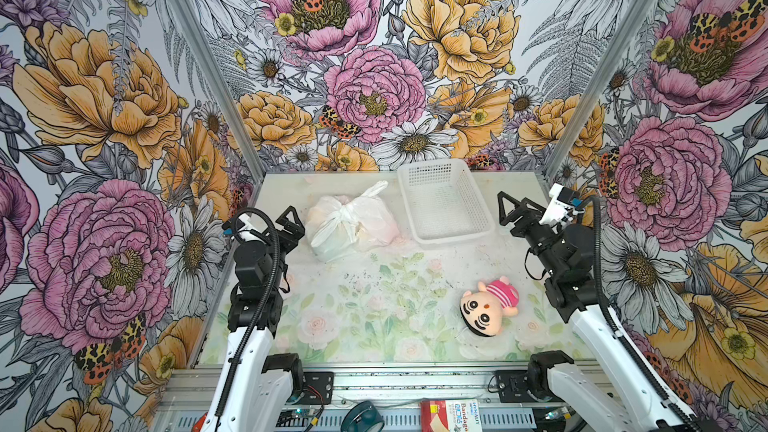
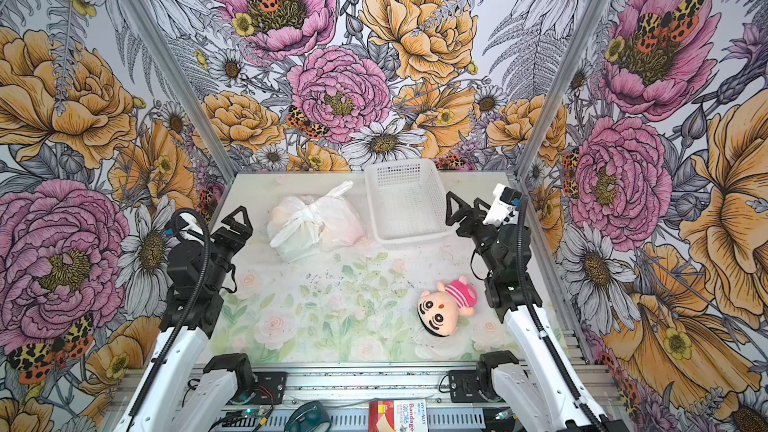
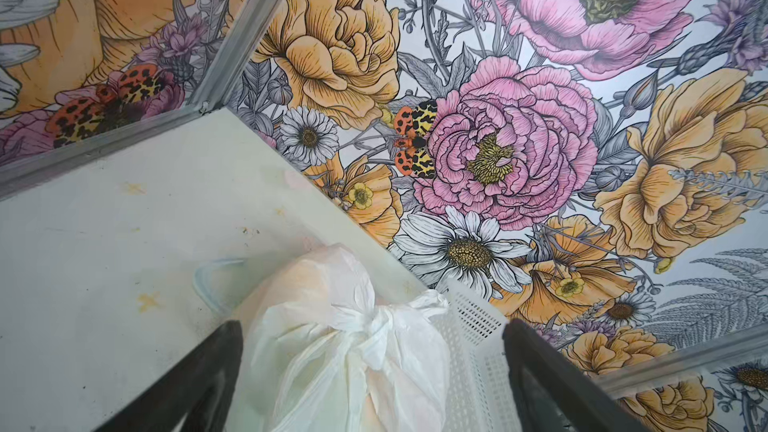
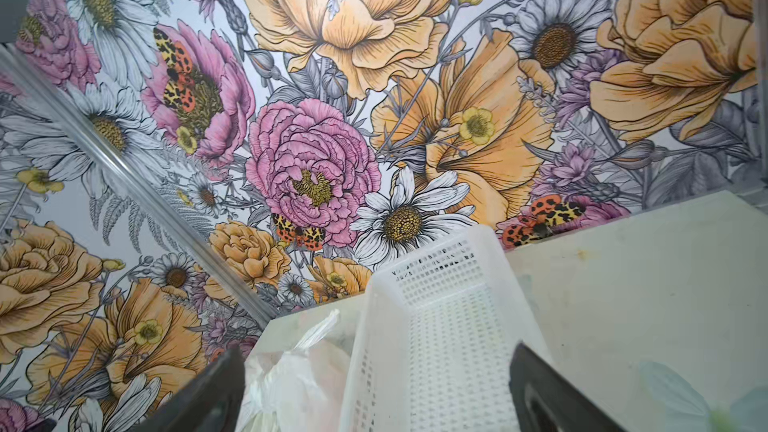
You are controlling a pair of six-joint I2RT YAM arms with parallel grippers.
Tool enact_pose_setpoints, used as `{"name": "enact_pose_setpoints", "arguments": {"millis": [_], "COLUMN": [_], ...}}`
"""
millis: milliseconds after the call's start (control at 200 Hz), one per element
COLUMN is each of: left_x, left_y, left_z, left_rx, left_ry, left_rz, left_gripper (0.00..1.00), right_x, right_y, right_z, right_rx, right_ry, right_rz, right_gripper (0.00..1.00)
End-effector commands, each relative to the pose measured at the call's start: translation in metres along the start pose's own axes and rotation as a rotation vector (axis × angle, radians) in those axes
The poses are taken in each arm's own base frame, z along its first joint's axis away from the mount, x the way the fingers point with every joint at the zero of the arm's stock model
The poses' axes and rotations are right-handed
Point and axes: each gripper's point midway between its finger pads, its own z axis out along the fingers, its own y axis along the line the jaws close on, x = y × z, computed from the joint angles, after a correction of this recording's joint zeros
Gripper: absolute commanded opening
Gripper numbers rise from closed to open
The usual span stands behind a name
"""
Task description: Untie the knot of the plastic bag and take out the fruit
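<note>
Closest to our top camera lies a red bandage box on the metal rail, outside the work area. Behind it is the flowered tabletop. The plastic bag sits at about 11 o'clock from the tabletop's centre. It rests on its bottom with the knot on top, so the handle strips can be reached from above.

We think the white basket, just beside the bag at its 3 o'clock, is there to receive the fruit. The fruit shows only as pale orange and pink shades through the film. A plush doll lies well apart, at 4 o'clock.

Our left fingers are spread wide and hold nothing. They are just beside the bag, with the knot near at their 3 o'clock. Our right fingers are spread also, and empty. For them the knot is at 9 o'clock, well apart, with the basket between. We judge that the untying is not yet begun.
</note>
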Motion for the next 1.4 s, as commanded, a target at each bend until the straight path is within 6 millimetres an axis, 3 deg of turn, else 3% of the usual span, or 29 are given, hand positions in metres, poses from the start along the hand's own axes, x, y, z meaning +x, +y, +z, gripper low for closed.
{"name": "enact_pose_setpoints", "arguments": {"millis": [0,85,265,460,811,991,1051,1136,1216,1251,1391], "left_x": [0.016,0.031,0.075,0.113,0.141,0.145,0.153,0.159,0.155,0.152,0.135], "left_y": [-0.004,-0.007,-0.001,0.019,0.046,0.063,0.064,0.064,0.066,0.064,0.043], "left_z": [0.015,0.032,0.069,0.096,0.117,0.128,0.133,0.137,0.135,0.133,0.121], "left_rx": [0.003,-0.005,-0.083,-0.188,-0.287,-0.353,-0.346,-0.342,-0.362,-0.369,-0.352], "left_ry": [0.102,0.188,0.396,0.546,0.634,0.632,0.659,0.677,0.658,0.644,0.568], "left_rz": [-0.001,0.021,0.066,0.113,0.183,0.241,0.239,0.24,0.257,0.266,0.301], "left_gripper": [0.97,0.94,0.88,0.86,0.85,0.88,0.72,0.29,0.06,0.0,0.0], "right_x": [0.019,0.016,0.022,0.028,0.035,0.037,0.038,0.039,0.04,0.039,0.04], "right_y": [-0.013,-0.006,-0.001,-0.005,-0.004,-0.005,-0.005,-0.004,-0.003,-0.003,-0.004], "right_z": [-0.005,-0.005,-0.001,0.005,0.012,0.014,0.015,0.016,0.017,0.017,0.017], "right_rx": [0.063,0.062,0.045,0.063,0.065,0.07,0.068,0.066,0.066,0.065,0.071], "right_ry": [0.04,0.062,0.077,0.107,0.14,0.153,0.158,0.162,0.166,0.164,0.164], "right_rz": [-0.039,-0.052,-0.062,-0.062,-0.07,-0.069,-0.07,-0.069,-0.07,-0.072,-0.077], "right_gripper": [0.99,0.94,0.93,0.93,0.93,0.93,0.92,0.92,0.91,0.91,0.9]}}
